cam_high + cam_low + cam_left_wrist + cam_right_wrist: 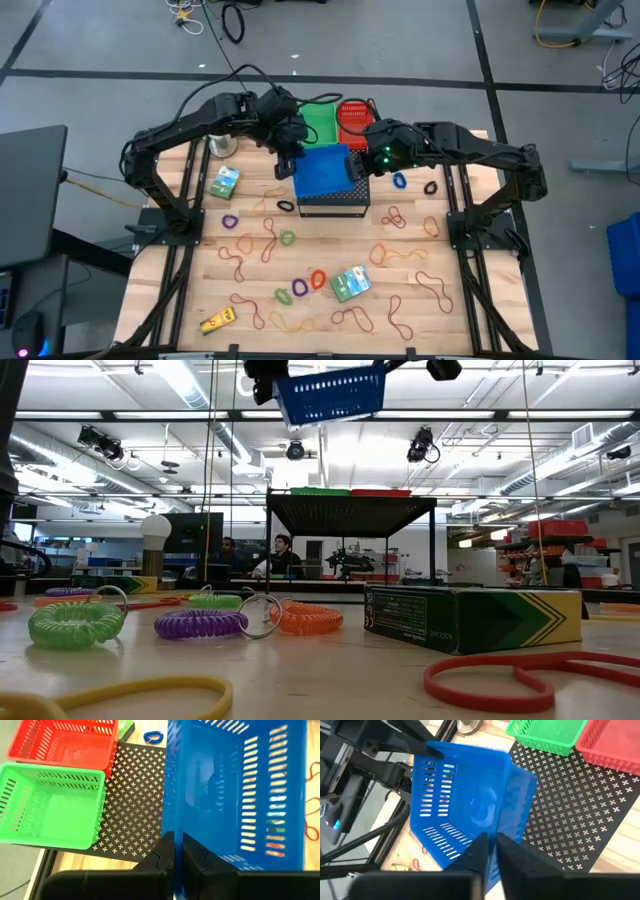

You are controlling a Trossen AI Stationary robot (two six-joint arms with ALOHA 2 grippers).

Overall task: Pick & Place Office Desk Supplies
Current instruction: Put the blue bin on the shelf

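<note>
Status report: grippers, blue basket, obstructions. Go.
Left gripper and right gripper both shut on blue basket rim. Basket held above black mesh box. Supplies untouched on table.

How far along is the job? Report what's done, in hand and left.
Done: nothing sorted yet; the green basket and red basket look empty.
In hand: the left end effector and right end effector each pinch a wall of the blue basket, raised over the mesh box.
Left: rubber bands, rings, green boxes and the yellow item lie scattered on the table.
</note>
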